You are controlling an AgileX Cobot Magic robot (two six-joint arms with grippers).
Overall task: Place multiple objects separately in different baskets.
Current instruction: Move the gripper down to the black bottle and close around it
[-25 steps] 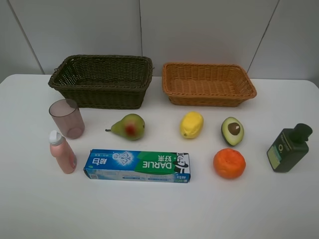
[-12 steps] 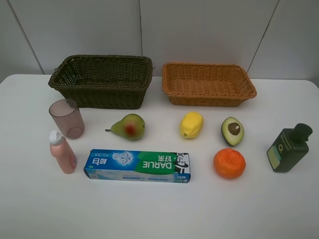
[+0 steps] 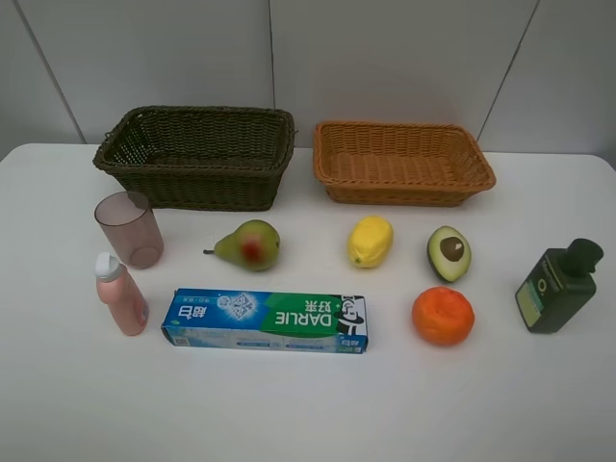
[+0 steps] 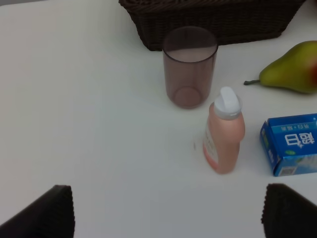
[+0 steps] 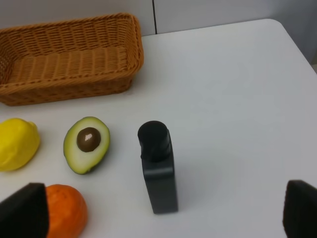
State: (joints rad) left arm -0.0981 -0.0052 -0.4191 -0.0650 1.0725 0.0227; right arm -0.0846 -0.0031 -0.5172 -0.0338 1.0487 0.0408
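Two wicker baskets stand at the back: a dark brown-green one on the left and an orange-tan one on the right; both look empty. In front lie a mauve cup, pink bottle, pear, DARLIE toothpaste box, lemon, halved avocado, orange and dark green bottle. My left gripper is open, back from the pink bottle and cup. Open too, my right gripper hangs near the dark green bottle. Neither arm shows in the high view.
Everything rests on a white table against a grey panelled wall. The table's rounded far right corner appears in the right wrist view. The objects sit in two loose rows in front of the baskets.
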